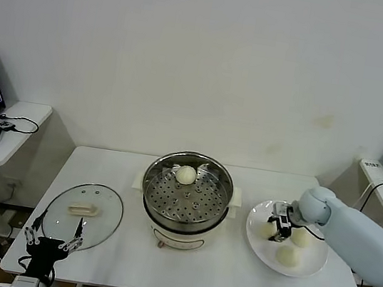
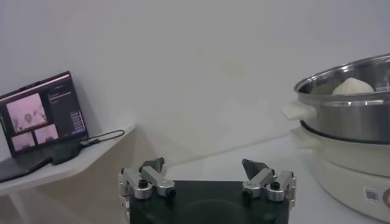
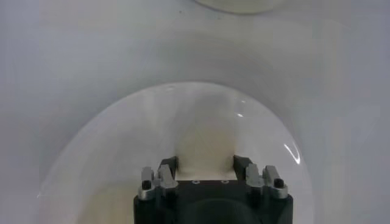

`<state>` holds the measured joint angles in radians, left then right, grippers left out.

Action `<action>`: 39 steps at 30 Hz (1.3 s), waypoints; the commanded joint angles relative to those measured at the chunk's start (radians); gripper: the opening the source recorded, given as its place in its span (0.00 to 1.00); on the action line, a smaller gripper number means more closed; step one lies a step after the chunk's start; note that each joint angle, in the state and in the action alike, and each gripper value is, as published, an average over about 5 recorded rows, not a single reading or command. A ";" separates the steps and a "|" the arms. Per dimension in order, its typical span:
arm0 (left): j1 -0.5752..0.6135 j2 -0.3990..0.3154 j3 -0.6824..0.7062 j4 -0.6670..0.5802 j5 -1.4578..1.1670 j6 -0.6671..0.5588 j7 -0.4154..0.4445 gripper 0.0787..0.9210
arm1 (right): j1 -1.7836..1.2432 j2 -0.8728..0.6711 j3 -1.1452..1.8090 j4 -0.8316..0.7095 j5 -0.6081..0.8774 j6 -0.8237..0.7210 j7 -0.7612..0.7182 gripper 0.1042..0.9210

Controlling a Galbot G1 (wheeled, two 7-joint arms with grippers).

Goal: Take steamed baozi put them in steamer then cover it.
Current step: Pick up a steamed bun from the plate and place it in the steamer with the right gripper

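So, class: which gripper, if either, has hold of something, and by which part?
The right gripper has its fingers on opposite sides of a baozi on the plate; the left gripper is open, holding nothing.

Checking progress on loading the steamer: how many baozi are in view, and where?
4. One baozi sits in the steamer; three are on the white plate: one between the right claw's fingers, two beside it.
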<state>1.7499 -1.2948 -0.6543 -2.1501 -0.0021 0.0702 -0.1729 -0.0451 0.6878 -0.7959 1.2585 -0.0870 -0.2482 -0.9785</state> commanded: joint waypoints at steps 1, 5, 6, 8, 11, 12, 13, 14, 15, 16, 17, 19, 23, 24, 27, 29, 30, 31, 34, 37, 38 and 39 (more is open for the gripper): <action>0.000 0.001 0.002 -0.004 -0.001 0.001 0.001 0.88 | 0.119 -0.063 -0.051 0.094 0.065 -0.027 -0.020 0.58; 0.000 0.002 0.006 -0.014 -0.006 0.004 0.001 0.88 | 0.255 -0.114 -0.125 0.177 0.152 -0.055 -0.027 0.58; 0.000 0.002 0.007 -0.017 -0.006 0.004 0.001 0.88 | 0.298 -0.122 -0.154 0.198 0.174 -0.062 -0.028 0.58; -0.001 0.004 0.009 -0.020 -0.006 0.004 0.002 0.88 | 0.374 -0.132 -0.206 0.233 0.214 -0.074 -0.031 0.59; -0.001 0.007 0.009 -0.025 -0.006 0.004 0.002 0.88 | 0.499 -0.129 -0.284 0.277 0.269 -0.093 -0.032 0.59; 0.000 0.009 0.009 -0.027 -0.006 0.004 0.002 0.88 | 0.549 -0.122 -0.312 0.288 0.291 -0.101 -0.032 0.60; 0.000 0.010 0.008 -0.029 -0.006 0.004 0.002 0.88 | 0.600 -0.111 -0.340 0.298 0.315 -0.108 -0.031 0.60; 0.001 0.011 0.008 -0.030 -0.006 0.005 0.002 0.88 | 0.644 -0.097 -0.365 0.305 0.340 -0.117 -0.030 0.60; 0.001 0.012 0.008 -0.031 -0.007 0.005 0.002 0.88 | 0.692 -0.078 -0.391 0.311 0.367 -0.126 -0.028 0.60; 0.001 0.013 0.008 -0.032 -0.007 0.004 0.002 0.88 | 0.726 -0.059 -0.411 0.315 0.392 -0.135 -0.025 0.60; 0.001 0.012 0.008 -0.033 -0.007 0.004 0.001 0.88 | 0.753 -0.035 -0.428 0.316 0.415 -0.144 -0.020 0.60; 0.001 0.012 0.008 -0.033 -0.007 0.004 0.001 0.88 | 0.795 0.019 -0.454 0.316 0.457 -0.163 -0.008 0.61; -0.001 0.014 0.005 -0.033 -0.010 0.005 0.001 0.88 | 0.818 0.137 -0.474 0.307 0.550 -0.210 0.032 0.61; -0.002 0.015 0.003 -0.033 -0.012 0.005 0.001 0.88 | 0.811 0.167 -0.472 0.301 0.574 -0.224 0.044 0.61; -0.003 0.016 -0.003 -0.033 -0.015 0.005 0.001 0.88 | 0.764 0.253 -0.457 0.268 0.622 -0.259 0.079 0.61; -0.004 0.014 -0.008 -0.034 -0.016 0.005 0.000 0.88 | 0.721 0.316 -0.449 0.236 0.635 -0.278 0.104 0.61; -0.004 0.012 -0.011 -0.035 -0.016 0.005 0.000 0.88 | 0.699 0.346 -0.446 0.222 0.638 -0.287 0.116 0.61; -0.005 0.011 -0.013 -0.035 -0.016 0.005 0.000 0.88 | 0.677 0.375 -0.442 0.206 0.640 -0.296 0.128 0.62; -0.006 0.008 -0.019 -0.036 -0.017 0.005 0.000 0.88 | 0.621 0.451 -0.432 0.162 0.649 -0.324 0.157 0.62; -0.007 0.009 -0.026 -0.033 -0.020 0.004 0.000 0.88 | 0.582 0.511 -0.428 0.110 0.653 -0.345 0.177 0.62; -0.007 0.010 -0.029 -0.031 -0.022 0.004 -0.001 0.88 | 0.570 0.528 -0.427 0.092 0.652 -0.350 0.181 0.62; -0.008 0.010 -0.032 -0.030 -0.023 0.004 -0.001 0.88 | 0.560 0.543 -0.427 0.076 0.650 -0.354 0.185 0.62</action>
<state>1.7422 -1.2840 -0.6828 -2.1812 -0.0238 0.0744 -0.1735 0.5598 1.0600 -1.2033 1.4127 0.4978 -0.5487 -0.8414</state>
